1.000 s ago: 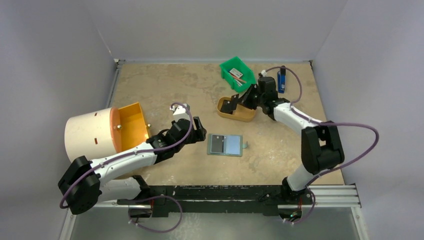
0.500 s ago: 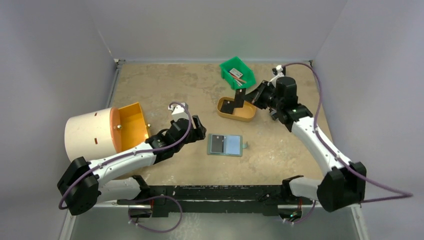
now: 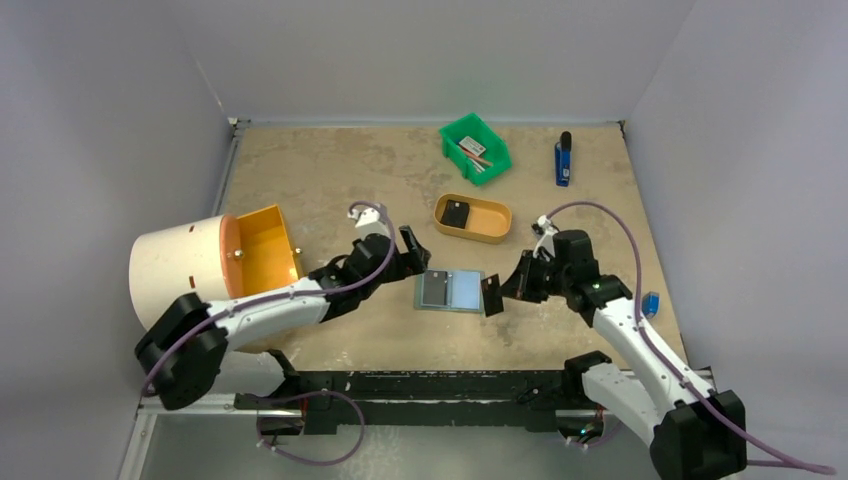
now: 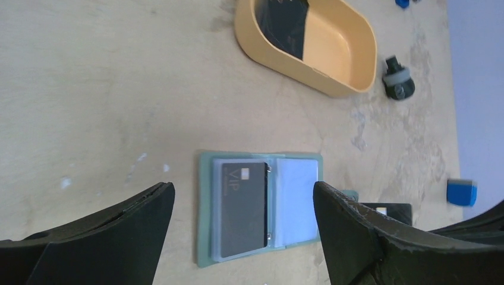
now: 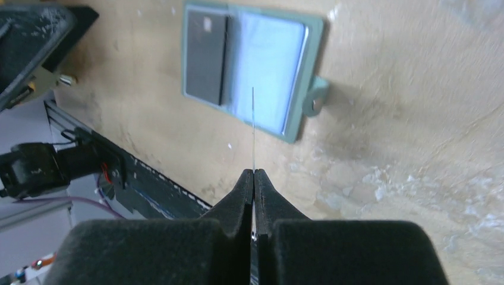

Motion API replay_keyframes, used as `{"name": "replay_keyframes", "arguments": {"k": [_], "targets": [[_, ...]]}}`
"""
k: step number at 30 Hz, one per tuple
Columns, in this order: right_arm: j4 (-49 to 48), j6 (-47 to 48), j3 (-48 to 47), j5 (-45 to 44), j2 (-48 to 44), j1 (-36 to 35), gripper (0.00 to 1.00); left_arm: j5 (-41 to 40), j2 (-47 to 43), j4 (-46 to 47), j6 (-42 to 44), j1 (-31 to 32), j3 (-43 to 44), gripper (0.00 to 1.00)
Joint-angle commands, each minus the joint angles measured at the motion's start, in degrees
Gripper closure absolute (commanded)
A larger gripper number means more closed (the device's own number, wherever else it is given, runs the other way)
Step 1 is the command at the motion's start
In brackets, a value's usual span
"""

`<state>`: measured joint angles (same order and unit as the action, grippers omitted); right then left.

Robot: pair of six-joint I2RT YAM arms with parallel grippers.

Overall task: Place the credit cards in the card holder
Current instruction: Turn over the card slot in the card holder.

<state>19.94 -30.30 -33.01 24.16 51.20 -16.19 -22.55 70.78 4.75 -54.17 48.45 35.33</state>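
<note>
Credit card [image 3: 491,296] is pinched in the right hand [image 3: 504,290]. The fingers [image 5: 235,199] are clamped flat together on one end of it, so from the right wrist view it's just a thin line seen edge-on. It stands on edge at the right side of the card holder [image 3: 450,290], by the little snap tab [image 5: 315,100]. Can't tell whether it's actually touching the holder or just above it.

The card holder lies open and flat on the tabletop [image 3: 330,180], about midway along the near edge and a bit in from it, pockets facing up. Its left pocket has a second card [image 4: 243,205] tucked in, marked "VIP". The right pocket [image 4: 295,199] shows plain pale blue.

The left hand [image 3: 412,254] sits just left of the card holder, fingers [image 4: 113,237] spread wide and gripping nothing.

Further out, a tan oval tray [image 3: 480,237] sits toward the far edge from the holder, with a third card [image 3: 457,213] lying in its left end. A black knob [image 4: 398,83] is beside the tray in the left wrist view. A green bin [image 3: 475,147] with small bits in it is near the far edge. A blue and black tool [image 3: 563,160] lies by the far right corner, and a small blue thing [image 3: 651,303] is at the right edge. A big white cylinder [image 3: 190,265] with an orange inside lies on its side at the left edge.
</note>
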Motion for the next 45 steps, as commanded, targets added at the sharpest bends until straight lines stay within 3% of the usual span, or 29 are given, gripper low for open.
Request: {"name": "replay_keyframes", "arguments": {"k": [1, 14, 45], "targets": [[-1.8, 0.1, 2.5, 4.1, -0.3, -0.3, 1.0, 11.9, 7.6, 5.4, 4.4, 0.9, 6.2, 0.16], [-3.2, -3.6, 5.6, -0.7, 3.5, -0.3, 1.0, 20.0, 16.5, 8.3, 4.5, 2.3, 10.2, 0.35], [-11.4, -6.3, 6.4, 3.7, 13.8, -0.3, 1.0, 21.1, 19.8, 8.6, 4.9, 2.3, 10.4, 0.41]]}}
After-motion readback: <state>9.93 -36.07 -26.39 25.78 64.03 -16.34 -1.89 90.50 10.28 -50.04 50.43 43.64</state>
